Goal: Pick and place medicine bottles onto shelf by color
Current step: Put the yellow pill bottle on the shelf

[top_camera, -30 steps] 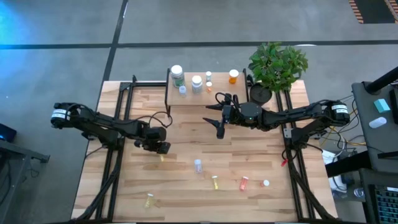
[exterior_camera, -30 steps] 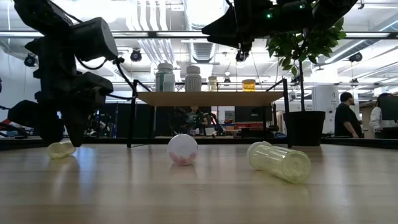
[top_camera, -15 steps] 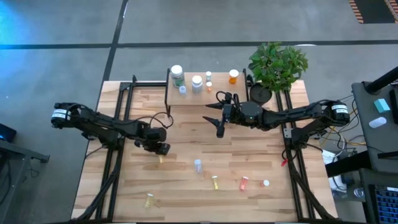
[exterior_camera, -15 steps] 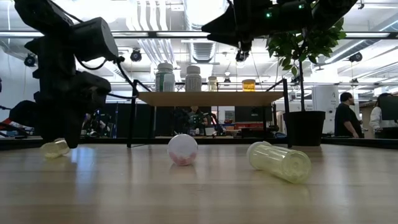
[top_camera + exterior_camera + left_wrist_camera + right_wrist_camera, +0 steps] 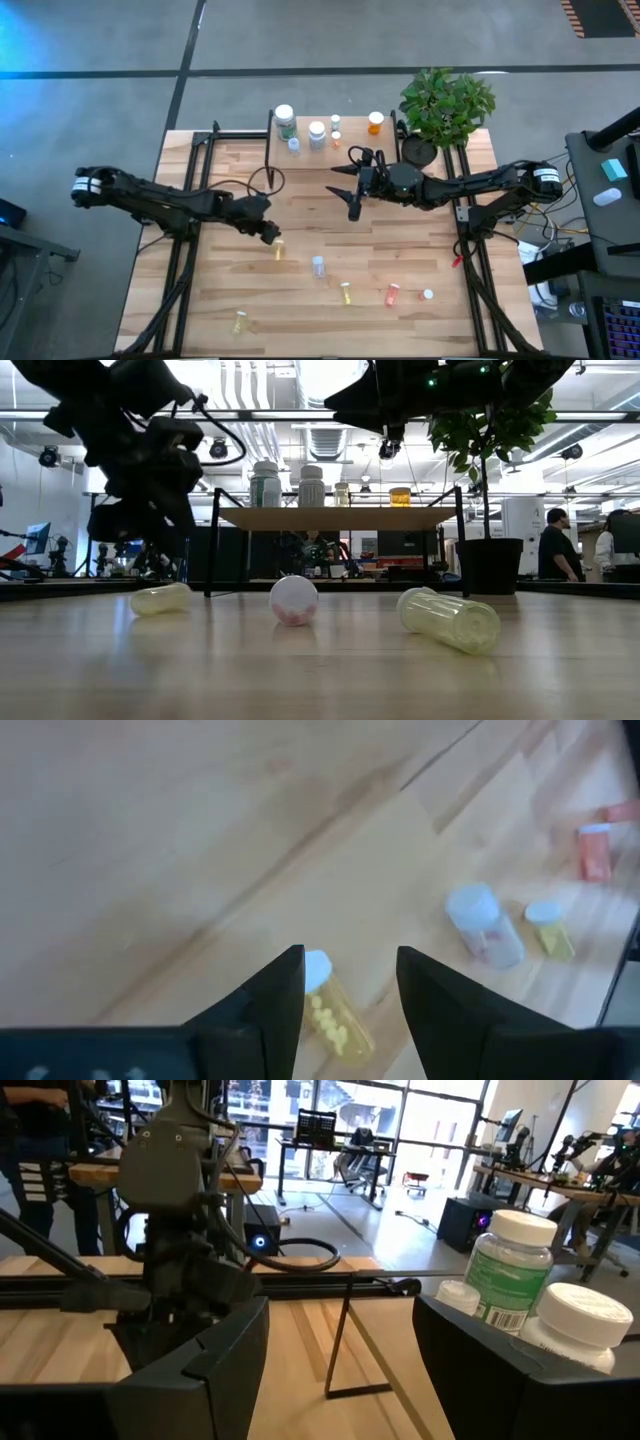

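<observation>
Six medicine bottles stand on the shelf at the far edge of the wooden table: a tall green-labelled one, a white one, a tiny pale vial, two small ones and an orange one. Beside the shelf's right end sits a potted plant. Loose bottles lie on their sides across the near half of the board: a yellow bottle, a clear white-capped bottle, another yellow one, an orange one, a small white one and a yellow one nearest the front edge. Around the table is grey concrete floor; the low view looks into a workshop with ceiling ducts, benches and two people standing far off.

Reaching in from the left, the left arm stretches low toward the middle, and its left gripper is tilted down just above the first yellow bottle. In the left wrist view the fingers stand spread with that bottle's white cap between them, seemingly not pinched, though contact is hard to judge. From the right, the other arm extends level, the right gripper hanging in front of the shelf, jaws apart and holding nothing.
</observation>
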Robot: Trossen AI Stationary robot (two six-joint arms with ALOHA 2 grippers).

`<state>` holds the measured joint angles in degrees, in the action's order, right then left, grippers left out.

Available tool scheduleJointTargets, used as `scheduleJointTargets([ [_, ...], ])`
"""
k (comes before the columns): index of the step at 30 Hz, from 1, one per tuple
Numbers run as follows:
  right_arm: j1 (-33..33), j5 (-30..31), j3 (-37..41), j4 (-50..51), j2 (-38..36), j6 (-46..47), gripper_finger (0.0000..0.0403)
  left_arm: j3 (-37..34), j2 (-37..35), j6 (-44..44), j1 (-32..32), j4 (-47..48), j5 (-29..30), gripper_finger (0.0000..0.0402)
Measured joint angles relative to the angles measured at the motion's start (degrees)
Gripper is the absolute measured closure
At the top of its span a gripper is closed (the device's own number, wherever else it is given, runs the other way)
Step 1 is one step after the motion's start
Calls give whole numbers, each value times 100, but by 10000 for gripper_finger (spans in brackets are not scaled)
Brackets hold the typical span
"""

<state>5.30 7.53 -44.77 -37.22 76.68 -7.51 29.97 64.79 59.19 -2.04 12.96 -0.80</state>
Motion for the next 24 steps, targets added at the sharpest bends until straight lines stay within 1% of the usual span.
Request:
scheduleJointTargets([
  [5,0,-1,0,-100,-4,57,165,-28,-117,25,0,9,-57,259],
  [8,0,0,0,-121,-6,92,165,114,19,28,-63,241,149,259],
  [13,0,-2,0,-121,-8,99,165,674,514,-208,-339,1319,520,259],
  [18,0,0,0,-120,-11,98,165,1295,731,294,-430,2374,872,259],
  [21,0,0,0,-112,-11,70,165,1501,781,612,-502,2458,947,259],
  [24,0,0,0,-56,-13,-2,165,1563,849,646,-557,2458,951,259],
])
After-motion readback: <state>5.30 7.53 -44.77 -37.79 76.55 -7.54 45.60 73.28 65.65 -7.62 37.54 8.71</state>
